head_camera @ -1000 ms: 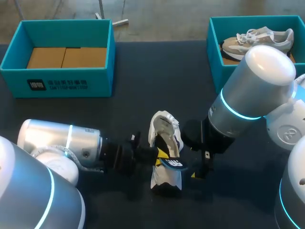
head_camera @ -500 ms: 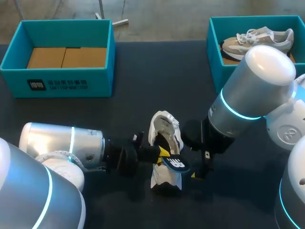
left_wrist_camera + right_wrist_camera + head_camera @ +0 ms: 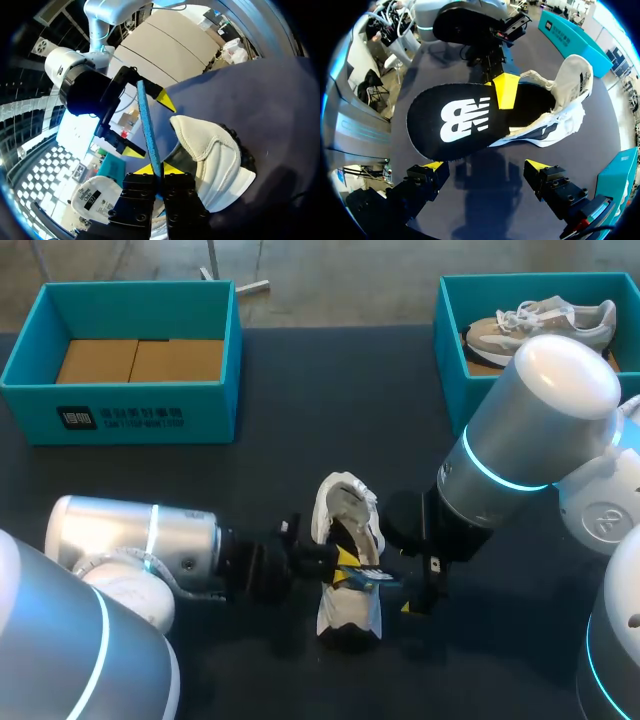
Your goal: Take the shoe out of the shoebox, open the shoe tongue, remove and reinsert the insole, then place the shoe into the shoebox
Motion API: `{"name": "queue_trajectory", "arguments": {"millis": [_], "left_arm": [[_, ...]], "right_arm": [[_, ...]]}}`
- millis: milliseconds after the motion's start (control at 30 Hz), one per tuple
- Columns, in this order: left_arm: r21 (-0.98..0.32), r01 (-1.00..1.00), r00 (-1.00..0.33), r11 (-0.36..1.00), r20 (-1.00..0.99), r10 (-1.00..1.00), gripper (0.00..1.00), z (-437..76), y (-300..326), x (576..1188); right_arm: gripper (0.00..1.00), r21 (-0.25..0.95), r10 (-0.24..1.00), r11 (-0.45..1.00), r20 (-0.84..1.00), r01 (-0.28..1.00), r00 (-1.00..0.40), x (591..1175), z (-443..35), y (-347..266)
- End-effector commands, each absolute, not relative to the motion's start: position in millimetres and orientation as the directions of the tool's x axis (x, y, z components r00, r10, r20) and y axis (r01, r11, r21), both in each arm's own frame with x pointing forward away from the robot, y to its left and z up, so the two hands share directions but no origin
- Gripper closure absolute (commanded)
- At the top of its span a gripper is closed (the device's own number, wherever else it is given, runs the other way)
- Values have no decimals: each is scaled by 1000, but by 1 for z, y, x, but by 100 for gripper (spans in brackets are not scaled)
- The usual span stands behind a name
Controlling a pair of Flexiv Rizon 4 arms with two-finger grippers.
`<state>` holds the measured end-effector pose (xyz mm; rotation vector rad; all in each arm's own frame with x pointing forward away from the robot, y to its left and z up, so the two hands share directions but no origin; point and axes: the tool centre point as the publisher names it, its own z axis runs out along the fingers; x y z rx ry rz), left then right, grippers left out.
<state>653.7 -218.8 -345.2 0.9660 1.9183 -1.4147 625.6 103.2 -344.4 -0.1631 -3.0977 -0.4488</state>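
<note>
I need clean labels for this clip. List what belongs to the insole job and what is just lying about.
In the job:
shoe
insole
left gripper, shut on the insole
right gripper, open beside the shoe
empty box, probably its shoebox

Lying about:
other box
tan shoe inside it

My left gripper (image 3: 159, 170) and its pinched insole (image 3: 455, 120) crowd the mouth of the shoe (image 3: 345, 505) from one side, my right gripper (image 3: 486, 165) (fingers spread) just beside the other, room to pass over the table (image 3: 330, 400) toward the empty shoebox (image 3: 120, 418) and the filled shoebox (image 3: 448, 350).
</note>
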Motion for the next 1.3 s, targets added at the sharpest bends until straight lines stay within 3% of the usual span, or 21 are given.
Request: {"name": "queue_trajectory", "arguments": {"millis": [33, 733, 1033, 1200, 1267, 1300], "left_arm": [[-571, 805, -593, 162, -773, 225, 90, -342, -215, 653], [-640, 763, -642, 93, -734, 221, 81, -323, -218, 638], [-654, 752, -653, 86, -720, 233, 70, -318, -217, 633], [-649, 754, -651, 102, -716, 251, 78, -317, -217, 633], [-641, 760, -644, 108, -718, 266, 100, -318, -217, 632], [-636, 764, -638, 111, -719, 275, 100, -319, -217, 632]], "right_arm": [[0, 281, 103, 954, 20, 104, -994, 625, -346, 104], [0, 281, 103, 954, 20, 104, -994, 625, -346, 104], [0, 281, 103, 954, 20, 104, -994, 625, -346, 104], [0, 281, 103, 954, 20, 104, -994, 625, -346, 104], [0, 281, 103, 954, 20, 104, -994, 625, -346, 104], [0, 281, 103, 954, 20, 104, -994, 625, -346, 104]]}}
